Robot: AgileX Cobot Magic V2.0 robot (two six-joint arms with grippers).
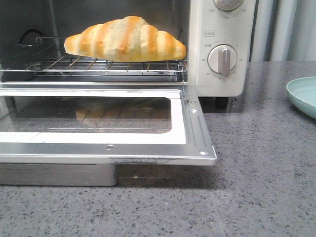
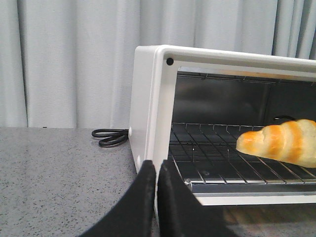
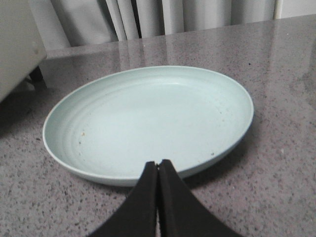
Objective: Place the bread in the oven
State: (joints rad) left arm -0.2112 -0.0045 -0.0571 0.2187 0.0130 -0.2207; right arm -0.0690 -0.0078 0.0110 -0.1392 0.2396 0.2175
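Bread (image 1: 126,39) is lying on the wire rack (image 1: 98,66) inside the oven (image 1: 217,49), upper left of the front frame. Oven door (image 1: 106,123) is hanging open, flat across the left middle. Left gripper (image 2: 157,197) is sitting with fingers pressed together, holding nothing, by the oven's left front edge. Right gripper (image 3: 158,197) is also sitting pinched together and unloaded, at the near rim of the pale green plate (image 3: 148,123).
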